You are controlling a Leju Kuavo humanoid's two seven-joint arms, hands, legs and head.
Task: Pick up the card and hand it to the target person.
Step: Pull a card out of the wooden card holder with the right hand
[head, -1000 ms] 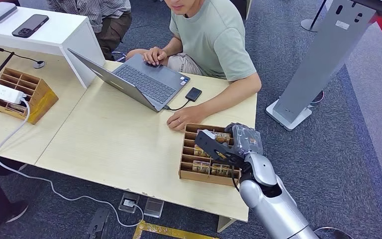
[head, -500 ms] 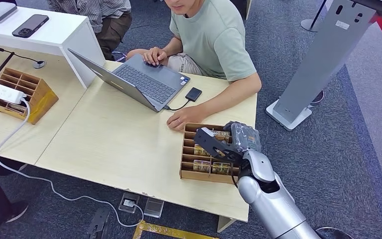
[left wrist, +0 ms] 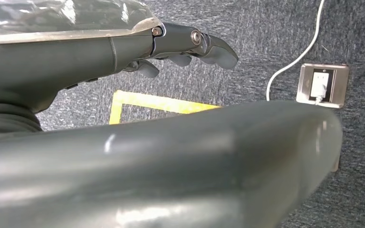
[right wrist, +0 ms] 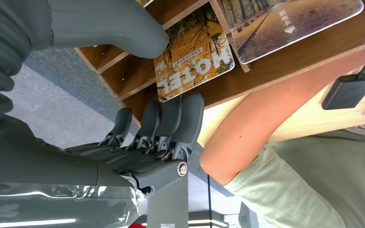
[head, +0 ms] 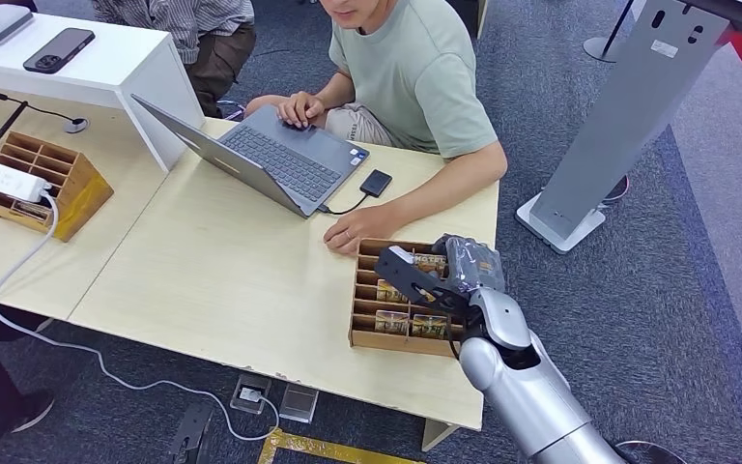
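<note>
Grey fingers (right wrist: 171, 118) of the right hand (head: 444, 275) spread open, holding nothing, just over a "HOTEL" card (right wrist: 195, 64) lying in the wooden divided tray (head: 367, 333) on the table (head: 222, 280). A person's hand (head: 353, 232) rests beside the tray. The left hand (left wrist: 180, 47) hangs with fingers loosely apart above carpet.

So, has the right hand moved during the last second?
Yes, slightly. Against the wooden card box, which has shifted slightly too, the right hand has crept up and left, deeper over the compartments toward the person's hand.
</note>
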